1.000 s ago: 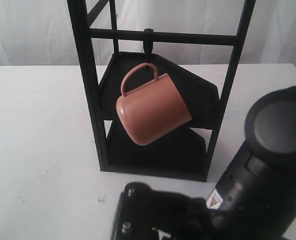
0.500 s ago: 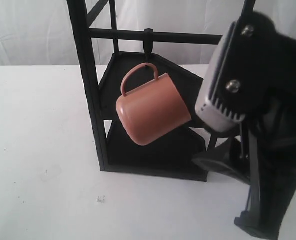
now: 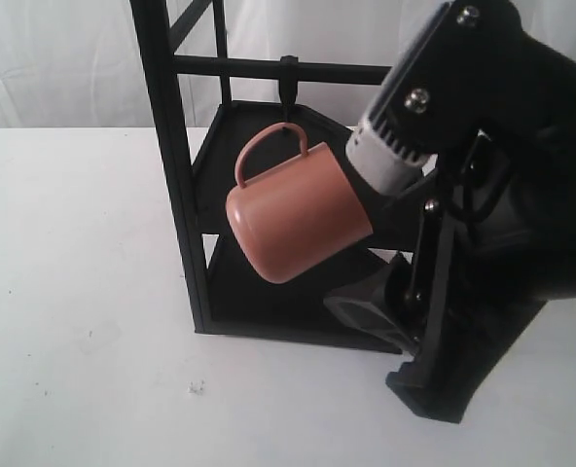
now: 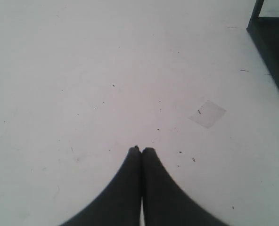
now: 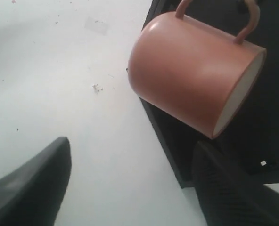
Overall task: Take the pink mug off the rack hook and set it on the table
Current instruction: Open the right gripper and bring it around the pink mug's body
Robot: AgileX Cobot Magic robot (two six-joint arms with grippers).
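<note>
The pink mug (image 3: 298, 209) hangs tilted by its loop handle from the small rack hook (image 3: 287, 95) on the crossbar of the black rack (image 3: 166, 146), which stands on the white table (image 3: 74, 253). My right gripper (image 3: 400, 350) is raised well above the table in front of the rack's right side, just right of and below the mug. In the right wrist view, that gripper (image 5: 130, 143) is open. The mug (image 5: 191, 70) lies ahead of its fingertips, not between them, with its cream inside showing at the rim. My left gripper (image 4: 142, 149) is shut over bare table (image 4: 106, 70), empty.
A small crumb of debris (image 3: 197, 388) lies on the table in front of the rack. A faint square patch (image 4: 207, 114) marks the table near the rack's base (image 4: 271, 42). White curtain hangs behind.
My right arm has risen from the bottom edge of the exterior view, closing in on the mug's right side. The mug still hangs unmoved.
</note>
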